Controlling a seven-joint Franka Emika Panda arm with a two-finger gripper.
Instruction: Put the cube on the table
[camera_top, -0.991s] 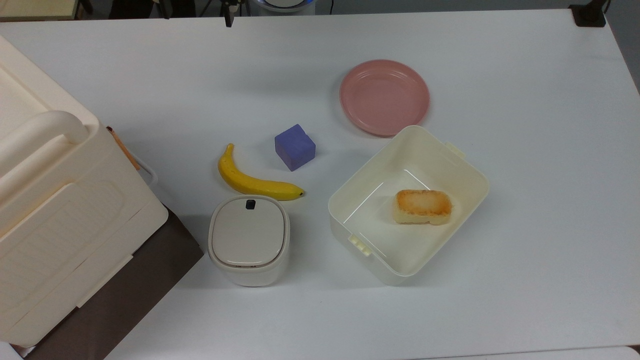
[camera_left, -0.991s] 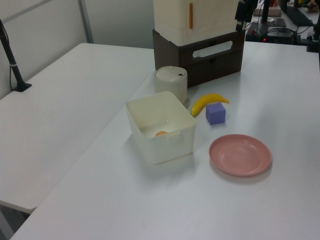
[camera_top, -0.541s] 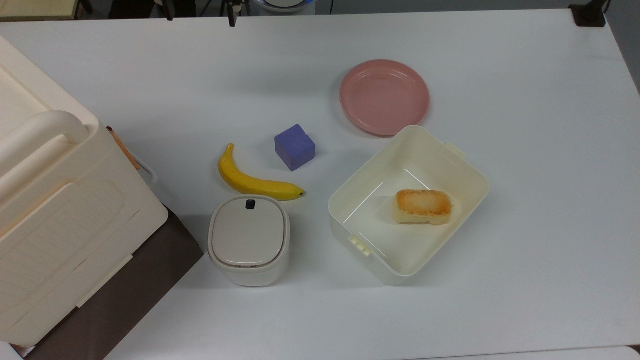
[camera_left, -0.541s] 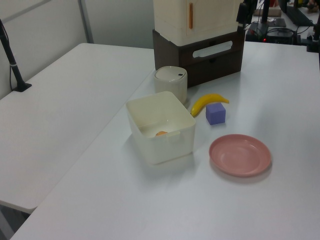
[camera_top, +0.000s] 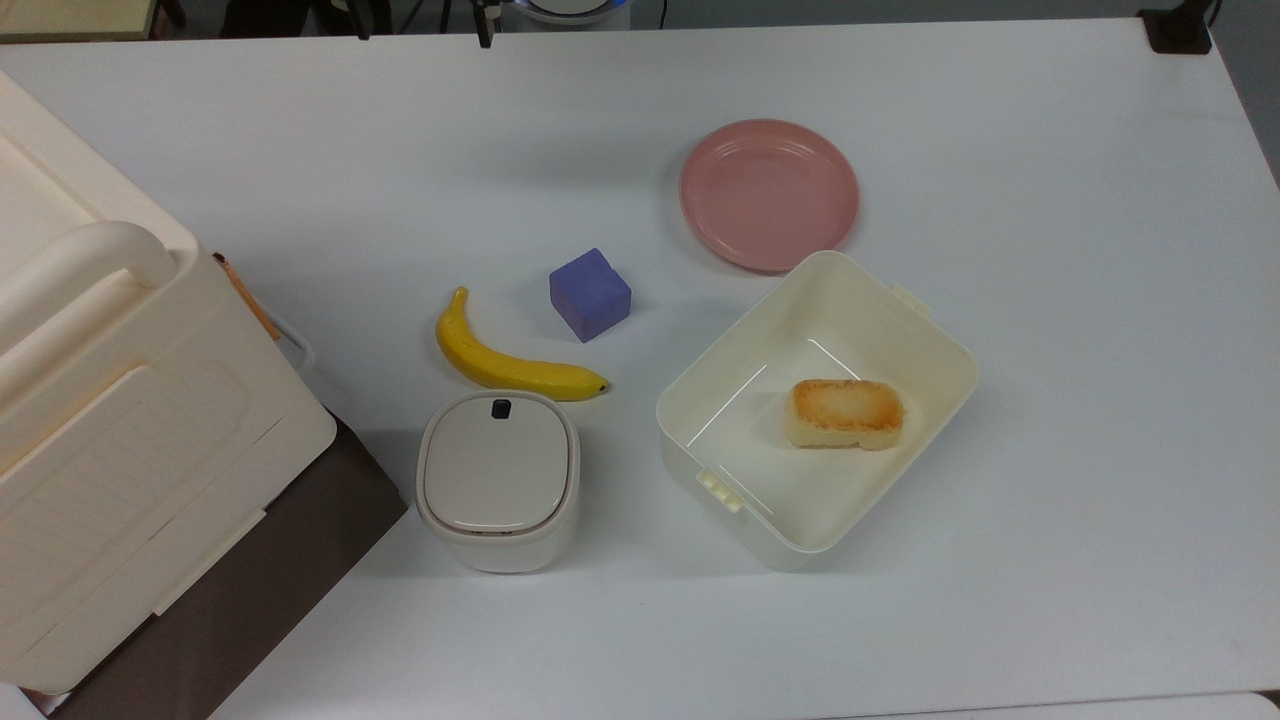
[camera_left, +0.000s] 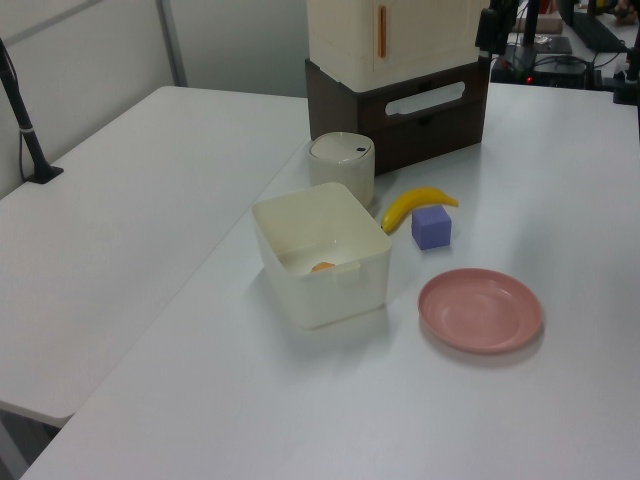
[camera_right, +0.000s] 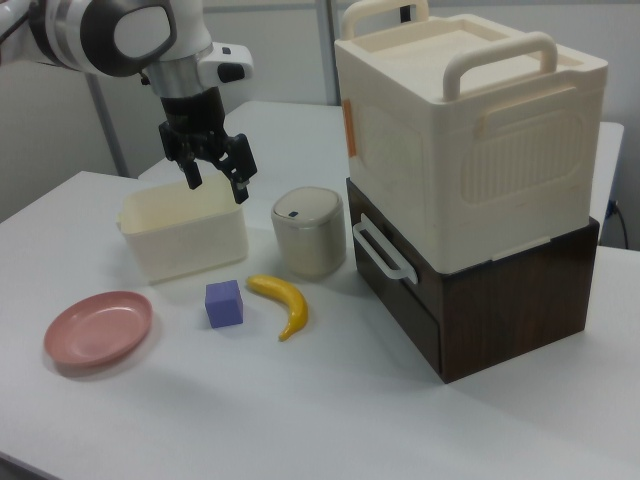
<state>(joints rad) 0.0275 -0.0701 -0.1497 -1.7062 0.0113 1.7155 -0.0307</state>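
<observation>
We see the small matte blue-purple cube resting on the flat white table at lower left of the right view. The black two-finger gripper hangs spread and empty above; descending again risks nudging the yellow banana.

Small matte blue-purple cube resting on white flat tabletop, between yellow curved banana and round pink plate.

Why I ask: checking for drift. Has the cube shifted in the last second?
No. In the top view the cube sits at the same spot between the banana and the pink plate.
</observation>
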